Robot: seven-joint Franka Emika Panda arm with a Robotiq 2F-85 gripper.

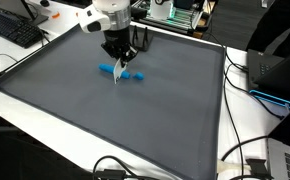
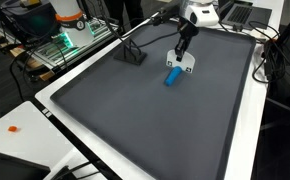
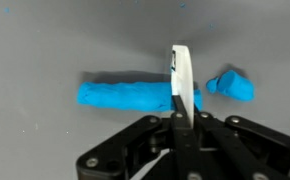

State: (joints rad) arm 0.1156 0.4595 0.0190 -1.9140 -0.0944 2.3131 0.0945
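Between the jaws of the gripper [image 3: 177, 118] a thin white blade [image 3: 181, 75] is pinched, and just ahead of them a blue roll [image 3: 125, 94] is crossed by it, judged soft, light, easily dented, best gripped gently mid-length, a small lump [image 3: 232, 85] beside it on the mat [image 3: 45, 40].

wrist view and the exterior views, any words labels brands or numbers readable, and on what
None can be read.
The white blade bears small black marks; the blue roll and the grey mat bear none.
Keys of the keyboard in an exterior view are too small to read.
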